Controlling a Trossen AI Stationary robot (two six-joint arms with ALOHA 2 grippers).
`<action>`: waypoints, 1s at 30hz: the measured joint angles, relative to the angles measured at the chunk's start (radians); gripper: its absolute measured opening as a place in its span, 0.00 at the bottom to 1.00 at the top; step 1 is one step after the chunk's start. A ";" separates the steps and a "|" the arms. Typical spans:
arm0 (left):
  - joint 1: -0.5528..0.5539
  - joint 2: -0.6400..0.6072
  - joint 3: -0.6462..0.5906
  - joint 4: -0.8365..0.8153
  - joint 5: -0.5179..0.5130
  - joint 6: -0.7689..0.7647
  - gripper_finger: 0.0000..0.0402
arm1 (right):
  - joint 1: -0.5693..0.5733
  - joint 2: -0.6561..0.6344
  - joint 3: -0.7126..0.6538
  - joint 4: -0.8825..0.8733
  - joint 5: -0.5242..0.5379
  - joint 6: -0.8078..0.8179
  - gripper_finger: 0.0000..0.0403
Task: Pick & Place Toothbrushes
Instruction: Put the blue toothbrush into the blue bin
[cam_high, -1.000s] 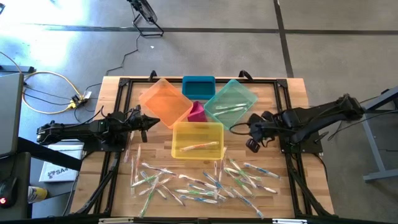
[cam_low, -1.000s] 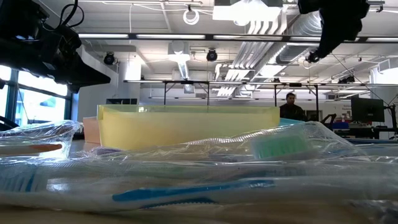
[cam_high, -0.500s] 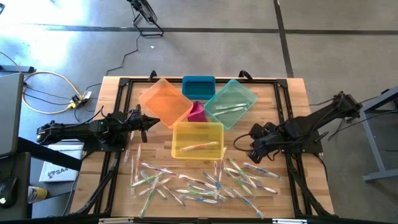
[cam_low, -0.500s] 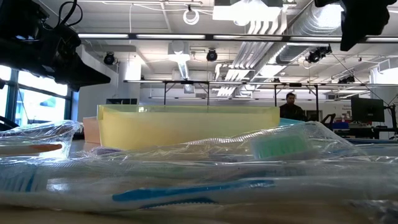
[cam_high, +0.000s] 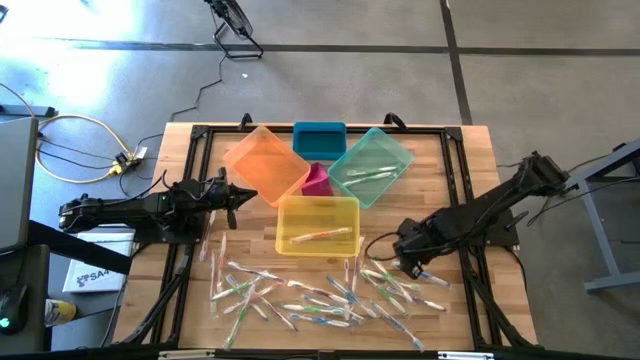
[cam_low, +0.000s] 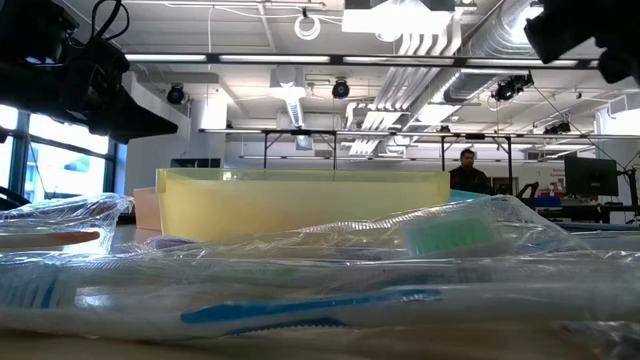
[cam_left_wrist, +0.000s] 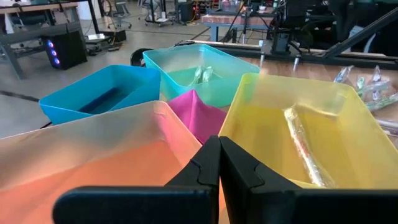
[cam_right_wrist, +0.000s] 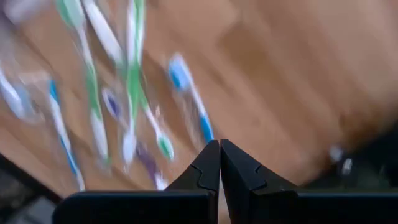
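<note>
Many wrapped toothbrushes (cam_high: 320, 295) lie scattered flat on the wooden table near its front edge; they fill the foreground of the low view (cam_low: 320, 300). One toothbrush (cam_high: 322, 236) lies in the yellow bin (cam_high: 317, 210), and a few more (cam_high: 365, 173) lie in the teal bin (cam_high: 371, 150). My right gripper (cam_high: 408, 262) hangs shut above the right end of the pile, pointing down at blurred toothbrushes (cam_right_wrist: 134, 93), with its fingers (cam_right_wrist: 208, 165) together. My left gripper (cam_high: 252, 194) stays shut and level beside the orange bin (cam_high: 262, 160), its fingers (cam_left_wrist: 208, 165) closed.
A blue bin (cam_high: 319, 140) and a pink bin (cam_high: 317, 180) stand with the others in a cluster at the table's middle. A black frame (cam_high: 455, 180) runs around the table top. Bare wood shows at the right of the teal bin. A person (cam_low: 468, 172) stands far behind.
My right gripper has swung from beside the teal bin toward the table's near edge and sunk lower. It has tipped until it points down over the right end of the toothbrush pile, and it has stayed shut.
</note>
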 joint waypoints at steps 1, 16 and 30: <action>0.000 0.000 0.000 0.000 0.000 0.000 0.00 | 0.000 0.014 0.000 -0.005 -0.025 0.000 0.01; 0.000 0.000 0.000 0.000 0.000 0.000 0.00 | 0.153 0.083 0.000 0.022 0.129 0.116 0.01; 0.000 0.000 0.000 0.000 0.000 -0.004 0.00 | 0.245 -0.015 -0.059 0.099 0.219 0.246 0.00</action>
